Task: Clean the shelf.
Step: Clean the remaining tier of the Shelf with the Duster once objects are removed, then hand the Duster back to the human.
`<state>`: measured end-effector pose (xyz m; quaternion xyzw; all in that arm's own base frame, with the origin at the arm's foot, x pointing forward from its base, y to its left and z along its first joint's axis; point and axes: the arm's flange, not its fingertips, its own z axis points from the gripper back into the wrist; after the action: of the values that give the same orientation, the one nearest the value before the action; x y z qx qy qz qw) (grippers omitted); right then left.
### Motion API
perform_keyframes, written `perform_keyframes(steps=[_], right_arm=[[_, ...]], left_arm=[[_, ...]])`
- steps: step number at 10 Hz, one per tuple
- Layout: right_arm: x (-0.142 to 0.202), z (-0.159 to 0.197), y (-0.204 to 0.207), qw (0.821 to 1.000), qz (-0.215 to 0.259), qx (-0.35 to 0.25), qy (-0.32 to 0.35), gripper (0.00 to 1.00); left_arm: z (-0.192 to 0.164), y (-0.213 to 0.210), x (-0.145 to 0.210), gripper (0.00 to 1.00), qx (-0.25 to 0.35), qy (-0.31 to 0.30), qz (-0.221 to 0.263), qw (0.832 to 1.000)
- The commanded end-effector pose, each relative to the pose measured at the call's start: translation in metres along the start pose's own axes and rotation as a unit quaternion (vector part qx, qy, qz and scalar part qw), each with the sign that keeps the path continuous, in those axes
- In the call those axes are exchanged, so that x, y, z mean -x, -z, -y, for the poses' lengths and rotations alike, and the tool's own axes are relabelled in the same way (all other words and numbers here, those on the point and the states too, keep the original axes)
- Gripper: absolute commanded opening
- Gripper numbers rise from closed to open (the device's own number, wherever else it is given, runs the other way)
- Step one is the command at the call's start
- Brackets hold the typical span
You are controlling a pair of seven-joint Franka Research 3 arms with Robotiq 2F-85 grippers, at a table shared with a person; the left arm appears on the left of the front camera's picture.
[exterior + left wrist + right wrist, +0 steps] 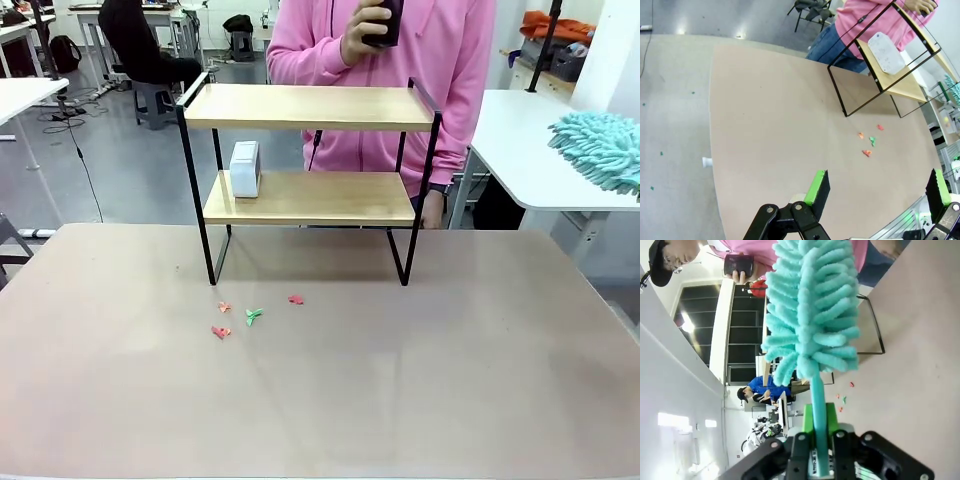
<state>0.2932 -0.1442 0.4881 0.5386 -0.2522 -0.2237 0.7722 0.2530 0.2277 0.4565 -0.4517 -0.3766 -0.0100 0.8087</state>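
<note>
Light wooden boards in a thin black frame make up the two-tier shelf (pixel 310 150), which stands at upper centre of the front view, on the far half of the tan table (pixel 400 390). A white box (pixel 245 168) stands upright at the left end of the lower board; the upper board is bare. Small scraps (pixel 254 316), three pink-red and one green, lie on the table just below the shelf's left legs. Behind the shelf stands a person (pixel 450 90) in a pink top, holding a dark object (pixel 385 20) at the top edge of the frame. In the left wrist view the left gripper (pixel 877 189) hangs above the table's near edge with its green-padded fingers (pixel 817 187) spread wide and nothing between them; the shelf (pixel 905 87) lies at upper right, well apart. In the right wrist view the right gripper (pixel 820 440) is clamped on the thin handle of a teal fluffy duster (pixel 810 305), whose head rises through the frame's centre. The duster (pixel 600 150) also shows at the front view's right edge.
</note>
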Motion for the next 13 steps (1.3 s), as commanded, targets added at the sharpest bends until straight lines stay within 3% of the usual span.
perform_keyframes(steps=[1,8,9,11,12,13], right_arm=[[0.001,0.0,0.003,1.0,-0.005,-0.005,-0.013,0.13],[0.0,-0.001,0.002,1.0,-0.003,0.0,-0.001,0.13],[0.003,0.007,-0.013,0.999,-0.008,-0.044,0.002,0.13],[-0.001,-0.071,-0.017,0.983,-0.029,-0.133,-0.126,0.13],[0.006,-0.11,-0.017,0.97,-0.081,-0.152,-0.174,0.13],[0.024,-0.135,-0.006,0.952,-0.162,-0.144,-0.218,0.13]], left_arm=[[0.001,0.001,-0.001,1.0,0.008,0.009,0.01,1.0],[0.001,0.001,-0.001,1.0,0.008,0.009,0.01,1.0],[0.0,0.0,0.0,1.0,0.0,0.0,0.0,1.0],[0.089,0.037,-0.045,1.0,0.11,0.097,-0.006,0.989],[0.133,0.054,-0.049,1.0,0.17,0.138,-0.043,0.975],[0.164,0.074,-0.041,1.0,0.193,0.174,-0.073,0.963]])
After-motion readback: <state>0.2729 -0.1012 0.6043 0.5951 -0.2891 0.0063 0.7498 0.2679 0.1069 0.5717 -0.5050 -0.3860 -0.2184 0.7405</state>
